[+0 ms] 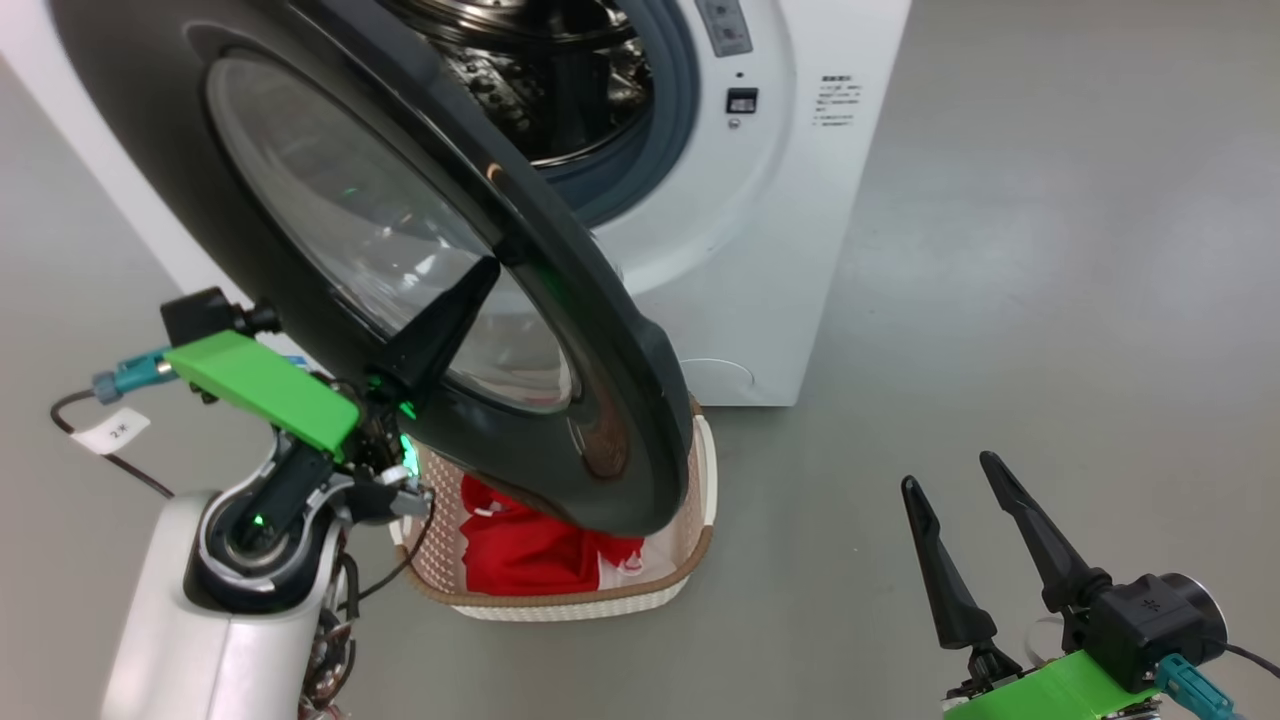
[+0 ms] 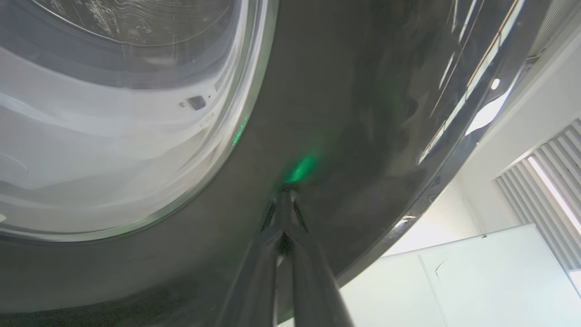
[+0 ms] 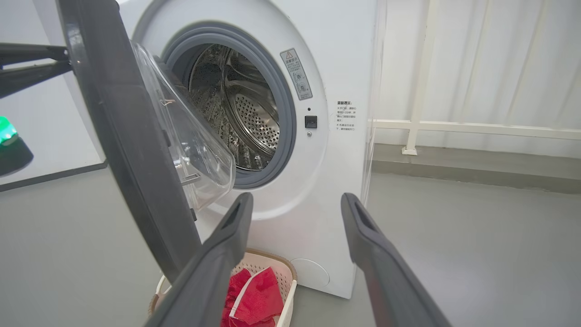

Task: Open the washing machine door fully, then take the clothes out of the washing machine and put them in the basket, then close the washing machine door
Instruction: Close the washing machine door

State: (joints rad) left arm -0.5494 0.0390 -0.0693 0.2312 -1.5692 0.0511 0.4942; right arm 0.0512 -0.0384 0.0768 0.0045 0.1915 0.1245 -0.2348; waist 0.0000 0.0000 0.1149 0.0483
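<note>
Against the door (image 1: 620, 400), left gripper (image 1: 488, 270) rests, jaws shut on nothing. Right gripper (image 1: 950, 472) hangs with jaws wide open, empty.

Clothes (image 1: 530, 562) in basket (image 1: 585, 606) before washing machine (image 1: 770, 250)

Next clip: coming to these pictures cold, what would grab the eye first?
The big glossy black door stands partly open across the upper left of the head view, the shut left gripper tipped against its outer face. Under it, red clothes lie in the basket on the floor before the washing machine, whose drum looks empty. The right gripper hangs open at lower right.
</note>
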